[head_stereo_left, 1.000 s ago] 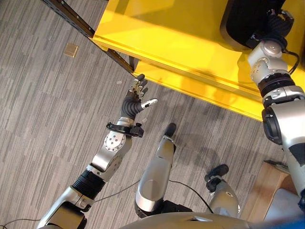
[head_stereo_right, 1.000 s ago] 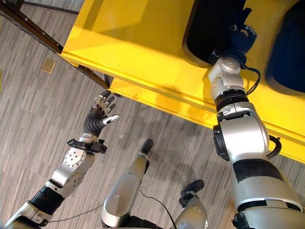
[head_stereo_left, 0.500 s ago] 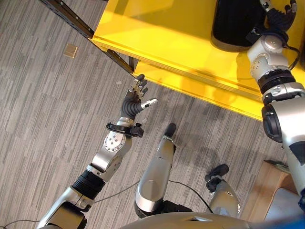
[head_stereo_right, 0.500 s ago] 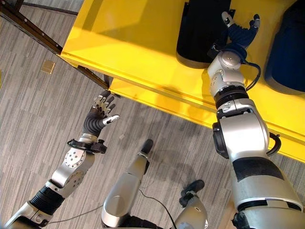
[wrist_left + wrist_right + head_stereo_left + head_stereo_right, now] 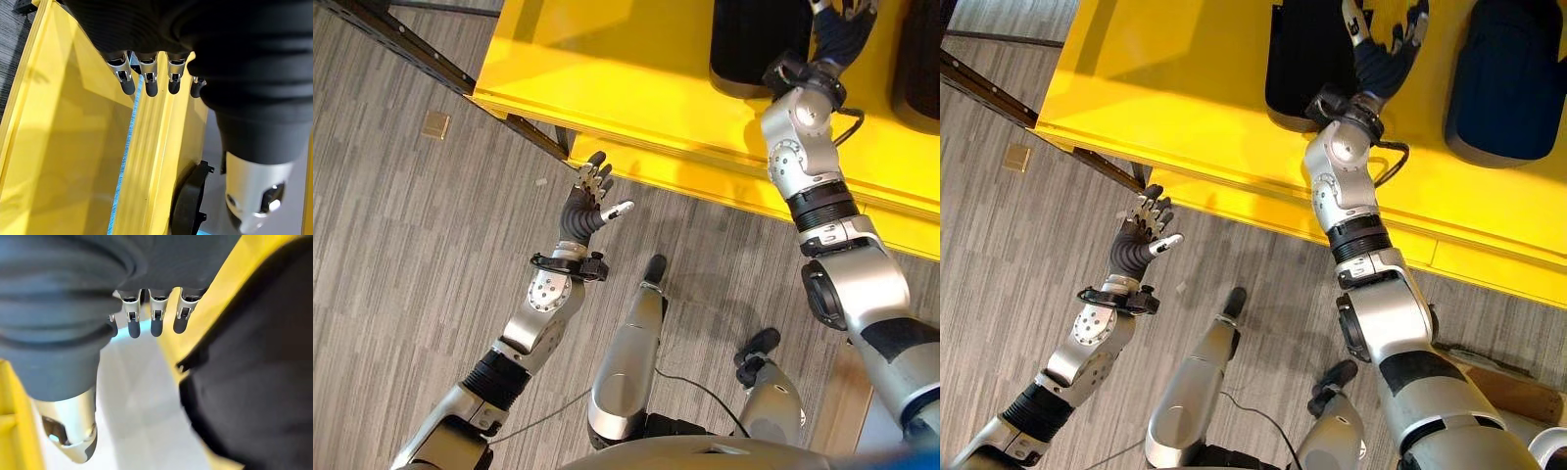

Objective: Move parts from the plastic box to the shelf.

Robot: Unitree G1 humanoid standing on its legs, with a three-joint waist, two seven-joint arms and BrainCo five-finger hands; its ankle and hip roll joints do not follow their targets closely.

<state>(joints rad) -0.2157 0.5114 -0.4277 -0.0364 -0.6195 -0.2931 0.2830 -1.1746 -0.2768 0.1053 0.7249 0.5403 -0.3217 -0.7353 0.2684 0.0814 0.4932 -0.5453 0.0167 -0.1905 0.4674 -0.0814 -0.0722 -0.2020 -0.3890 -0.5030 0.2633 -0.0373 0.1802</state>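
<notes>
The big yellow shelf [image 5: 1185, 88] is the thing to look at first. Two dark parts sit on top of it. One is a black part [image 5: 1307, 54] near the middle of the shelf. The other is a dark blue part [image 5: 1508, 78], off to the right of the black one with bare yellow shelf between them.

The right hand [image 5: 1383, 61] is up over the shelf, just beside the black part on its right side. Its fingers [image 5: 1417, 22] are spread out and straight, so the hand is open. It holds nothing. In the right wrist view the fingertips [image 5: 155, 328] hang loose in a row, and the black part [image 5: 254, 382] sits close by, next to the yellow of the shelf. I cannot tell if the hand touches the part or is just next to it.

The left hand [image 5: 587, 201] is lower down, in front of the shelf, above the grey striped floor [image 5: 401, 255]. It is near the shelf's front edge but not on it. Its fingers are straight and a bit spread, and the thumb sticks out to the side. It is open and holds nothing. In the left wrist view its fingertips [image 5: 149, 88] point toward the yellow shelf [image 5: 58, 147].

A small tan square [image 5: 436, 124] lies on the floor, well to the left of the shelf's corner.
</notes>
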